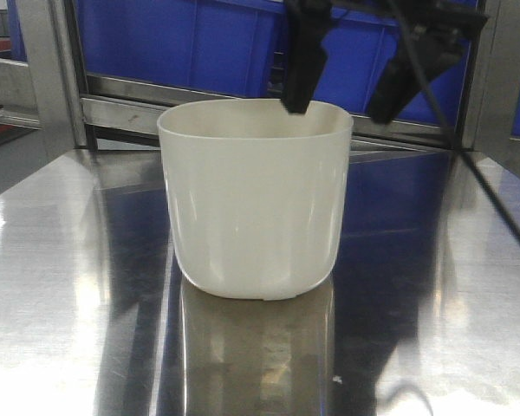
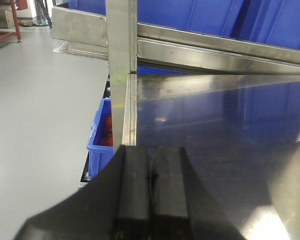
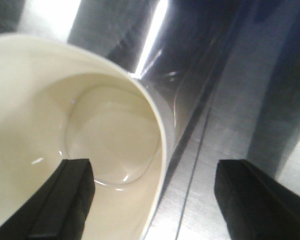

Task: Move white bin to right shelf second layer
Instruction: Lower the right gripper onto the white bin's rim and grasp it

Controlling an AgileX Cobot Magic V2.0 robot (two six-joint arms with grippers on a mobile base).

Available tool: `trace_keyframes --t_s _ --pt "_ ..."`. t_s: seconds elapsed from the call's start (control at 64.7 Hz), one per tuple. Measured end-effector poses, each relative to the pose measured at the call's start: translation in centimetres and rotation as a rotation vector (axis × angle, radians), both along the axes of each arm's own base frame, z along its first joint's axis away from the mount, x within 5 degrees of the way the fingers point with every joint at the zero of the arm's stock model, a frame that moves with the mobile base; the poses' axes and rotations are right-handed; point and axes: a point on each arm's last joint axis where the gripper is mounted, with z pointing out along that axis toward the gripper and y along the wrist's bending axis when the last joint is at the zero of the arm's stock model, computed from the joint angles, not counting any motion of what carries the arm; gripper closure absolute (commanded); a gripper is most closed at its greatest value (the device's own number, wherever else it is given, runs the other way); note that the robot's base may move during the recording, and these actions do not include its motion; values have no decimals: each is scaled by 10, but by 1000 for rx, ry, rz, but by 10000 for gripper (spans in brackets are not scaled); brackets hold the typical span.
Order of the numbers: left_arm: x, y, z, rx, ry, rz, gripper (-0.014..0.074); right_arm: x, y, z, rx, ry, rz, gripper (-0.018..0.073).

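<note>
The white bin (image 1: 255, 199) stood upright on the shiny steel table (image 1: 61, 286), in front of the blue crates (image 1: 199, 43) past the table's back edge. The right gripper (image 3: 160, 200) was wide open over the bin's rim. One finger (image 3: 65, 200) hung inside the bin and the other stayed outside, so it held nothing. The left gripper (image 2: 151, 190) was near the table's left edge, its fingers pressed together with nothing between them.
</note>
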Motion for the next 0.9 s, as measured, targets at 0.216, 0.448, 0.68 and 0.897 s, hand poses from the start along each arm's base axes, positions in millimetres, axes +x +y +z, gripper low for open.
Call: trace_keyframes --t_s 0.216,0.448,0.68,0.897 --pt "0 0 0 0 0 0 512 7 7 -29 -54 91 11 -43" --pt "0 0 0 0 0 0 512 12 10 -44 -80 133 12 25" --pt "0 0 0 0 0 0 512 12 10 -44 -81 135 12 516" --pt "0 0 0 0 0 0 512 13 6 -36 -110 65 23 508"
